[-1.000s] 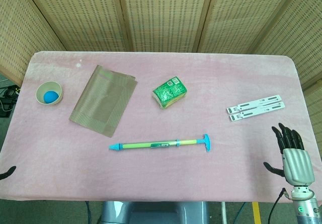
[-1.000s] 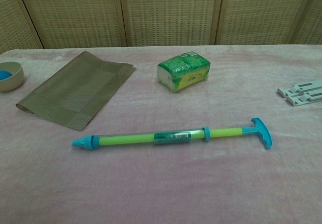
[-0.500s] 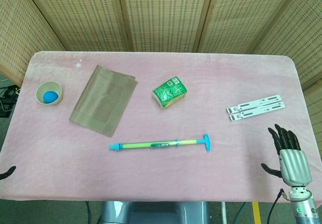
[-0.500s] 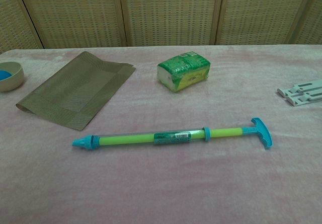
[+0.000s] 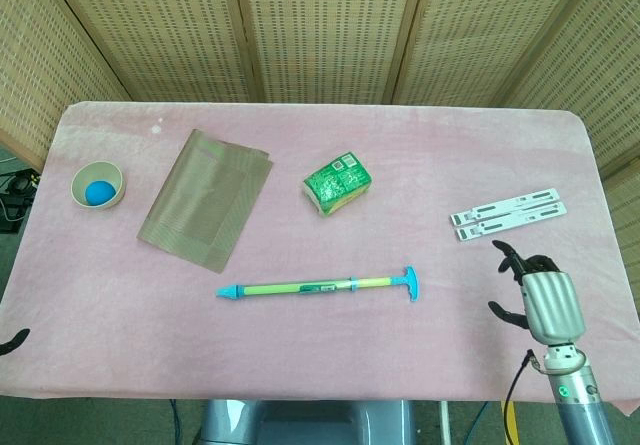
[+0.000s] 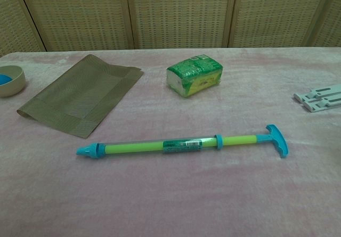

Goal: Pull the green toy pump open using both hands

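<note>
The pump (image 5: pixel 318 287) lies untouched mid-worktop (image 5: pixel 430 165), T-handle (image 5: pixel 410 284) toward the right hand (image 5: pixel 535 300), which hovers empty with fingers apart. Only a dark tip of the left hand (image 5: pixel 12 342) shows; I can't tell its state. Best grip handle and barrel separately, then pull along the axis.

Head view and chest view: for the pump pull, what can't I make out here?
- Left hand: only a dark tip at the head view's left edge; the frame cuts off the rest, so its pose is unreadable. Absent from the chest view.
- Right hand: outside the chest view; the head view shows its back, fingers apart, empty.
- Pump label: too small to read in either view.
</note>
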`<move>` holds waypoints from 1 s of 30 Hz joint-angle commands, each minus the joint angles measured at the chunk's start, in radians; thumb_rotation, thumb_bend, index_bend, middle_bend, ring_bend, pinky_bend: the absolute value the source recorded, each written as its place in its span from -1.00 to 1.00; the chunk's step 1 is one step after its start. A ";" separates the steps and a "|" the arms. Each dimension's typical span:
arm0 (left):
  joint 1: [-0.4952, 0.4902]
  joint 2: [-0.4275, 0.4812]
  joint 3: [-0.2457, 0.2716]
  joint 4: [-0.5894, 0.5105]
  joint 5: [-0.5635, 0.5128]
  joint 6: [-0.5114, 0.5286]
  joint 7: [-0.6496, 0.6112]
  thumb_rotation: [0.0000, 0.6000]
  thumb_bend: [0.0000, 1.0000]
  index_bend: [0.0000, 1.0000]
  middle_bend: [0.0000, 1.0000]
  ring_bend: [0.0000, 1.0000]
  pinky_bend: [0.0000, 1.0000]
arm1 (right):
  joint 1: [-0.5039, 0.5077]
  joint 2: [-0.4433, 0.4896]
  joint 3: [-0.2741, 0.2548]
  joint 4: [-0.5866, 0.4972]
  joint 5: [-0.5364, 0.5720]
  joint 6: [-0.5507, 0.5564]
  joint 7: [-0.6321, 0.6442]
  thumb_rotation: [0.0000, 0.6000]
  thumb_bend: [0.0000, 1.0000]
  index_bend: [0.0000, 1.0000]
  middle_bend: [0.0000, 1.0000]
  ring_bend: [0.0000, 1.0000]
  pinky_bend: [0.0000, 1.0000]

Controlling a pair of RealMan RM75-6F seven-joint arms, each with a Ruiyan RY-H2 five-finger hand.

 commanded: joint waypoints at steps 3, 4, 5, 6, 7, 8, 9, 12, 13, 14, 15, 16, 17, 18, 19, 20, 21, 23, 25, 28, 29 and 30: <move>-0.001 0.000 -0.002 0.002 -0.006 -0.004 -0.006 1.00 -1.00 -1.00 -1.00 -1.00 -1.00 | 0.101 -0.080 0.051 -0.041 0.073 -0.118 -0.135 1.00 -0.57 -0.29 0.86 0.83 0.32; -0.001 0.000 -0.003 0.004 -0.007 -0.004 -0.009 1.00 -1.00 -1.00 -1.00 -1.00 -1.00 | 0.117 -0.101 0.055 -0.041 0.091 -0.141 -0.159 1.00 -0.55 -0.27 0.92 0.89 0.38; -0.001 0.000 -0.005 0.005 -0.008 -0.004 -0.014 1.00 -1.00 -1.00 -1.00 -1.00 -1.00 | 0.135 -0.126 0.057 -0.042 0.118 -0.169 -0.184 1.00 -0.54 -0.24 0.97 0.95 0.48; -0.001 0.000 -0.006 0.007 -0.010 -0.005 -0.019 1.00 -1.00 -1.00 -1.00 -1.00 -1.00 | 0.147 -0.147 0.063 -0.041 0.146 -0.186 -0.209 1.00 -0.53 -0.21 1.00 0.99 0.56; -0.001 0.000 -0.006 0.008 -0.011 -0.006 -0.023 1.00 -1.00 -1.00 -1.00 -1.00 -1.00 | 0.158 -0.167 0.067 -0.041 0.174 -0.201 -0.231 1.00 -0.53 -0.17 1.00 1.00 0.61; -0.001 0.001 -0.006 0.010 -0.012 -0.009 -0.026 1.00 -1.00 -1.00 -1.00 -1.00 -1.00 | 0.167 -0.185 0.070 -0.043 0.200 -0.213 -0.251 1.00 -0.53 -0.15 1.00 1.00 0.62; -0.002 0.001 -0.006 0.012 -0.014 -0.012 -0.029 1.00 -1.00 -1.00 -1.00 -1.00 -1.00 | 0.176 -0.202 0.073 -0.044 0.222 -0.224 -0.271 1.00 -0.53 -0.11 1.00 1.00 0.63; -0.006 0.000 -0.006 0.017 -0.020 -0.025 -0.036 1.00 -1.00 -1.00 -1.00 -1.00 -1.00 | 0.205 -0.257 0.074 -0.039 0.280 -0.246 -0.338 1.00 -0.50 -0.05 1.00 1.00 0.63; -0.007 -0.001 -0.006 0.019 -0.020 -0.028 -0.037 1.00 -1.00 -1.00 -1.00 -1.00 -1.00 | 0.212 -0.272 0.074 -0.036 0.293 -0.250 -0.355 1.00 -0.47 -0.03 1.00 1.00 0.63; -0.008 -0.001 -0.006 0.020 -0.021 -0.031 -0.037 1.00 -1.00 -1.00 -1.00 -1.00 -1.00 | 0.218 -0.286 0.073 -0.032 0.307 -0.253 -0.371 1.00 -0.44 -0.03 1.00 1.00 0.63; -0.010 -0.002 -0.005 0.021 -0.021 -0.035 -0.037 1.00 -1.00 -1.00 -1.00 -1.00 -1.00 | 0.227 -0.305 0.074 -0.027 0.325 -0.255 -0.392 1.00 -0.40 -0.02 1.00 1.00 0.63; -0.010 -0.003 -0.005 0.022 -0.022 -0.037 -0.038 1.00 -1.00 -1.00 -1.00 -1.00 -1.00 | 0.233 -0.319 0.074 -0.023 0.336 -0.256 -0.405 1.00 -0.37 -0.01 1.00 1.00 0.63; -0.011 -0.003 -0.005 0.022 -0.022 -0.038 -0.040 1.00 -1.00 -1.00 -1.00 -1.00 -1.00 | 0.238 -0.331 0.074 -0.018 0.347 -0.256 -0.416 1.00 -0.36 0.00 1.00 1.00 0.63; -0.011 -0.003 -0.005 0.023 -0.022 -0.040 -0.041 1.00 -1.00 -1.00 -1.00 -1.00 -1.00 | 0.242 -0.342 0.073 -0.013 0.356 -0.256 -0.426 1.00 -0.34 0.00 1.00 1.00 0.63; -0.012 -0.003 -0.004 0.023 -0.023 -0.041 -0.041 1.00 -1.00 -1.00 -1.00 -1.00 -1.00 | 0.247 -0.353 0.072 -0.008 0.366 -0.258 -0.435 1.00 -0.33 0.01 1.00 1.00 0.63; -0.012 -0.003 -0.004 0.024 -0.023 -0.043 -0.042 1.00 -1.00 -1.00 -1.00 -1.00 -1.00 | 0.254 -0.369 0.069 0.002 0.377 -0.260 -0.448 1.00 -0.33 0.01 1.00 1.00 0.63; -0.013 -0.003 -0.004 0.025 -0.023 -0.044 -0.042 1.00 -1.00 -1.00 -1.00 -1.00 -1.00 | 0.258 -0.378 0.067 0.010 0.384 -0.261 -0.455 1.00 -0.32 0.01 1.00 1.00 0.63; -0.013 -0.004 -0.003 0.026 -0.023 -0.046 -0.042 1.00 -1.00 -1.00 -1.00 -1.00 -1.00 | 0.266 -0.395 0.065 0.027 0.396 -0.262 -0.466 1.00 -0.29 0.01 1.00 1.00 0.63; -0.015 -0.004 -0.002 0.026 -0.023 -0.049 -0.042 1.00 -1.00 -1.00 -1.00 -1.00 -1.00 | 0.273 -0.414 0.065 0.046 0.415 -0.266 -0.471 1.00 -0.27 0.02 1.00 1.00 0.63; -0.015 -0.005 -0.002 0.026 -0.023 -0.050 -0.041 1.00 -1.00 -1.00 -1.00 -1.00 -1.00 | 0.282 -0.431 0.065 0.072 0.433 -0.271 -0.471 1.00 -0.23 0.02 1.00 1.00 0.63; -0.015 -0.005 -0.002 0.026 -0.024 -0.050 -0.041 1.00 -1.00 -1.00 -1.00 -1.00 -1.00 | 0.284 -0.437 0.065 0.081 0.437 -0.273 -0.471 1.00 -0.21 0.02 1.00 1.00 0.63; -0.016 -0.005 -0.002 0.026 -0.024 -0.051 -0.042 1.00 -1.00 -1.00 -1.00 -1.00 -1.00 | 0.287 -0.442 0.064 0.089 0.441 -0.275 -0.471 1.00 -0.17 0.02 1.00 1.00 0.63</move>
